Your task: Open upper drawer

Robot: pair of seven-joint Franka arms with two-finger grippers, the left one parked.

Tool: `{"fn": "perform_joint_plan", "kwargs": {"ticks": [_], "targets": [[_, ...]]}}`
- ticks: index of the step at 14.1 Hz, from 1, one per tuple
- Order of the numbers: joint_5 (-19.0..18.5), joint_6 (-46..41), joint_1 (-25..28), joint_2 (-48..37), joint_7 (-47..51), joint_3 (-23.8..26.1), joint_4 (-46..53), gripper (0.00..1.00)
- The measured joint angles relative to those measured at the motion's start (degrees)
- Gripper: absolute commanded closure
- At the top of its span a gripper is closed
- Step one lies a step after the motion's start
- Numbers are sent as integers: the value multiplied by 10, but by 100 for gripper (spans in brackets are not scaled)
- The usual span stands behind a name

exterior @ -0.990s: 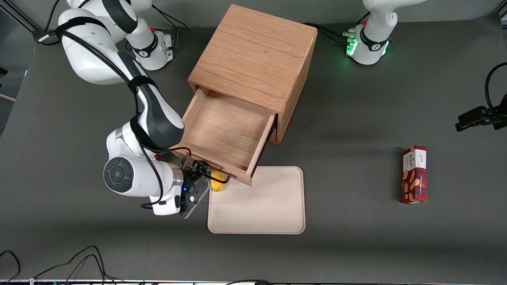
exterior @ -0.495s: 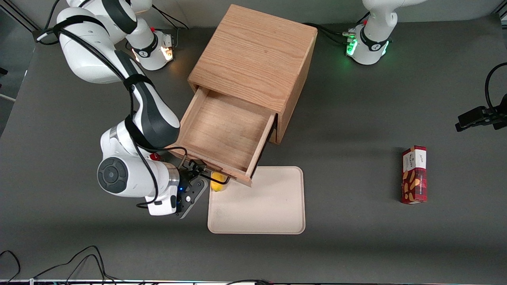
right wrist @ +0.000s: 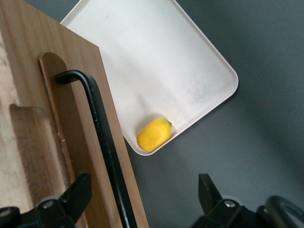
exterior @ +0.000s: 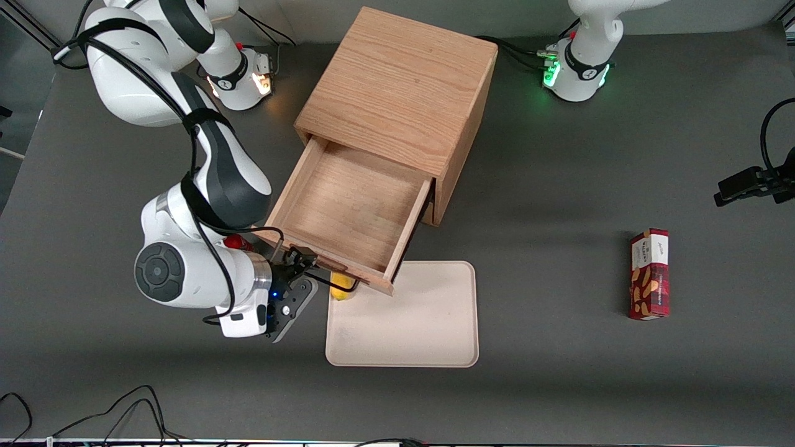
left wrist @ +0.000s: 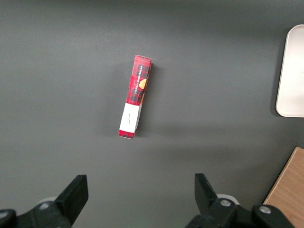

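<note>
One drawer, the upper drawer [exterior: 348, 208], stands pulled well out of the oak cabinet [exterior: 397, 87]. My gripper [exterior: 304, 264] sits at its black handle [right wrist: 102, 142], jaws apart astride the bar.

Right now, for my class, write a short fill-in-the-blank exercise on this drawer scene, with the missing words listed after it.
1. The upper drawer stands pulled ____ of the cabinet.
2. The gripper has its fingers ____, on either side of the black handle.
3. The small yellow fruit lies on the ____.
4. The red box lies toward the ____ arm's end of the table.

Missing words: out; open; tray; parked
</note>
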Motion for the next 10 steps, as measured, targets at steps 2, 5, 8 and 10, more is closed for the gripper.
{"fn": "perform_joint_plan", "kwargs": {"ticks": [2, 5, 8, 10], "targets": [[0, -18, -2, -7, 0, 0, 8, 0], [0, -50, -9, -36, 0, 0, 15, 0], [1, -78, -22, -86, 2, 0, 15, 0], [1, -103, -32, -125, 4, 0, -2, 0]]}}
